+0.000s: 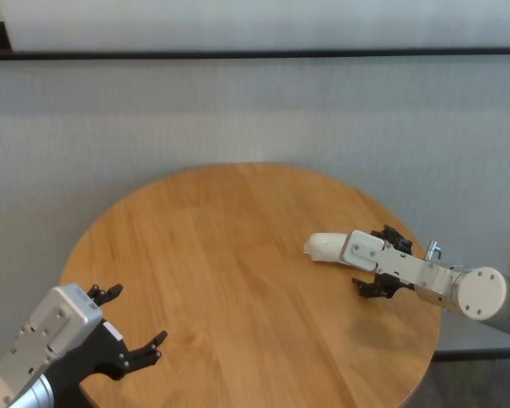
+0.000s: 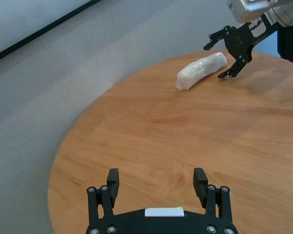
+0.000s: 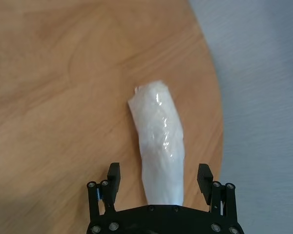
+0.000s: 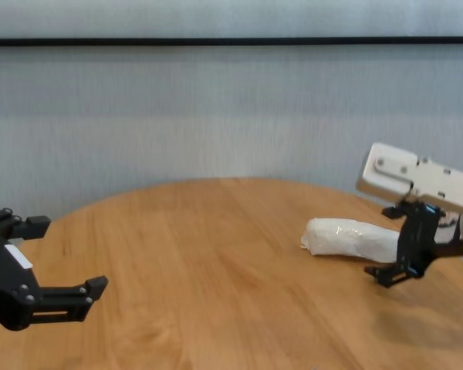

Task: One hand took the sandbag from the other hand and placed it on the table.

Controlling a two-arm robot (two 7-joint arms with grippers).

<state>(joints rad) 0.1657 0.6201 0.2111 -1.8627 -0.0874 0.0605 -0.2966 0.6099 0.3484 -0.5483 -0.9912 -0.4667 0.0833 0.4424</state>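
The sandbag (image 1: 325, 246), a white oblong bag in shiny clear wrap, lies flat on the round wooden table (image 1: 221, 255) at its right side. My right gripper (image 1: 368, 257) is open, its fingers straddling the bag's near end without touching it. The right wrist view shows the sandbag (image 3: 159, 146) running out from between the right gripper (image 3: 157, 169) fingers, with a gap on each side. My left gripper (image 1: 138, 314) hovers open and empty over the table's front left. From the left wrist view, the sandbag (image 2: 201, 70) and right gripper (image 2: 214, 62) sit far across the table.
The table edge (image 3: 217, 122) curves close beside the sandbag on the right. A grey wall (image 1: 255, 110) stands behind the table. Bare wood (image 4: 216, 262) stretches between the two grippers.
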